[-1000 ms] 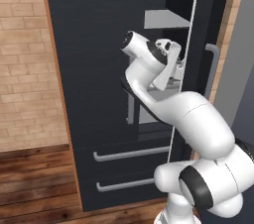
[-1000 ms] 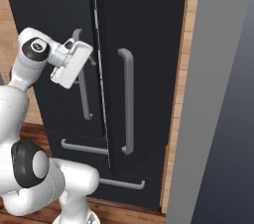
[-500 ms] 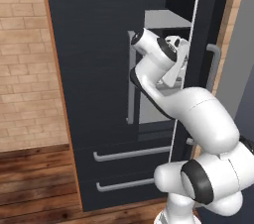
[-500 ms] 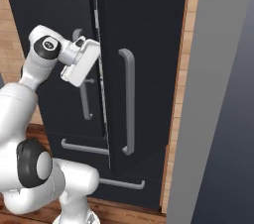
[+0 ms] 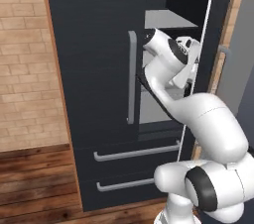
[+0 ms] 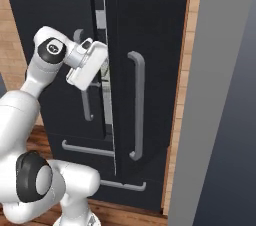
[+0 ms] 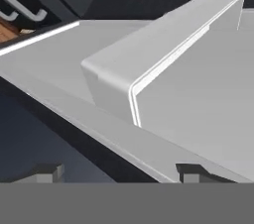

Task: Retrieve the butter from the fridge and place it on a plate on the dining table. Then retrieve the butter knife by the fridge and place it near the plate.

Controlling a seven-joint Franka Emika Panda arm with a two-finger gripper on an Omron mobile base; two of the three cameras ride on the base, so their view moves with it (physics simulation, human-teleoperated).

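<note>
Reaching further than a second ago, the gripper sits in the narrow gap at the fridge door edge; fingers apart, holding nothing.

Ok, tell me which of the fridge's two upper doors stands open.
The right door of the fridge, the one carrying the long grey handle beside the wood trim. It has swung outward, and the hand reaches through the gap. The left door sits flush.

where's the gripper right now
In the right base view the gripper sits at the narrow gap between the fridge doors, left of the right door's long grey handle; the left base view shows it reaching inside below a grey shelf.
</note>
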